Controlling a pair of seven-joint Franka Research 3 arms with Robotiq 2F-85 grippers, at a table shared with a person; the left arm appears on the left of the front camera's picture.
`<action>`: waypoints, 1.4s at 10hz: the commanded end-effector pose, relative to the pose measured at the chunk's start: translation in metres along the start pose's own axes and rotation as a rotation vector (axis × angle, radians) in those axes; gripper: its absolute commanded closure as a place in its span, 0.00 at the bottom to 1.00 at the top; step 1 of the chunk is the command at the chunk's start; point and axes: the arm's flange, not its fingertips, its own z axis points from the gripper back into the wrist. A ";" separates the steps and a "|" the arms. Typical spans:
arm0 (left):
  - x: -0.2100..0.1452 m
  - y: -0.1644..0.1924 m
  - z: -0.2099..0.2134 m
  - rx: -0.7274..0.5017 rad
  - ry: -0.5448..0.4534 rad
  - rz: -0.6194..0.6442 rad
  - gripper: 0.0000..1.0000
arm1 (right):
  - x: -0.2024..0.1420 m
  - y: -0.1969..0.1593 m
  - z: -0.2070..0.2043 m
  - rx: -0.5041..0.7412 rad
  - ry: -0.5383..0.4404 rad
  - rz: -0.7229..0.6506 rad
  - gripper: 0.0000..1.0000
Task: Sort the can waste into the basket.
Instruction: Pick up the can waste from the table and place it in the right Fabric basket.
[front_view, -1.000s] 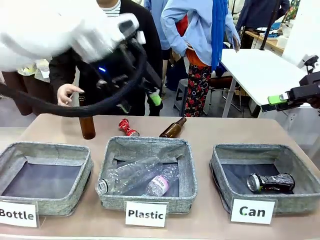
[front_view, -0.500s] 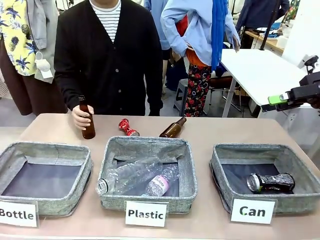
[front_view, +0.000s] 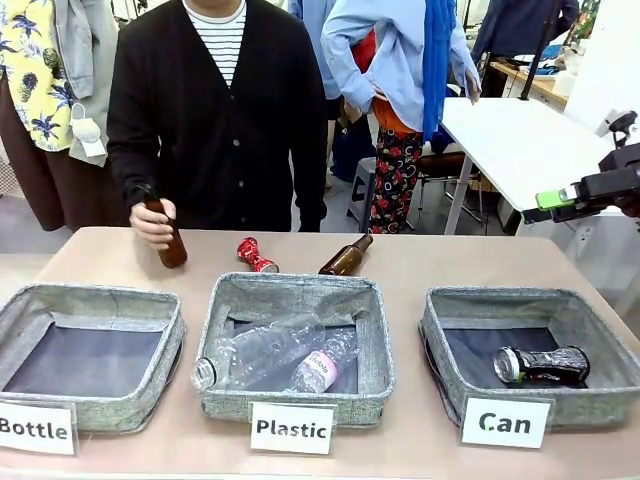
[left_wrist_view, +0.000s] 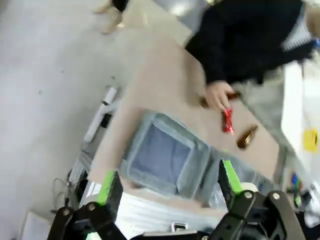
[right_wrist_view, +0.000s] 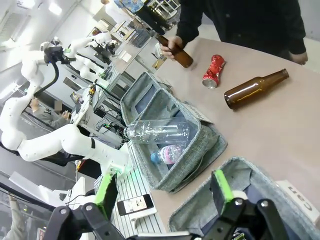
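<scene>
The red can (front_view: 256, 256) with its narrow waist lies on the table behind the middle basket; it is also in the right wrist view (right_wrist_view: 213, 70) and the left wrist view (left_wrist_view: 228, 121). A black can (front_view: 543, 364) lies on its side inside the grey basket (front_view: 500, 296) signed "Can", whose far side sits under my right gripper (right_wrist_view: 164, 192). That gripper (front_view: 545, 205) hangs open at the far right, above and behind the basket. High over the table's left end, my left gripper (left_wrist_view: 167, 182) is open and holds nothing.
A person's hand (front_view: 150, 222) tilts a brown bottle (front_view: 168, 240) at the back left. Another brown bottle (front_view: 346, 257) lies beside the red can. The "Plastic" basket (front_view: 300, 400) holds two clear bottles; the "Bottle" basket (front_view: 95, 410) stands at the left.
My left arm has swung up out of the front view. The person's hand took hold of the standing brown bottle and has now tilted it. The right gripper has stayed put.
</scene>
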 end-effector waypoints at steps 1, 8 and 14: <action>-0.010 0.014 -0.018 0.068 -0.050 0.146 0.00 | 0.000 0.001 0.002 0.004 0.006 0.021 0.00; -0.027 0.083 -0.015 0.079 -0.108 0.325 0.00 | 0.000 0.001 0.002 0.004 0.006 0.021 0.00; -0.025 0.065 -0.025 0.106 -0.104 0.275 0.00 | 0.000 0.001 0.002 0.004 0.006 0.021 0.00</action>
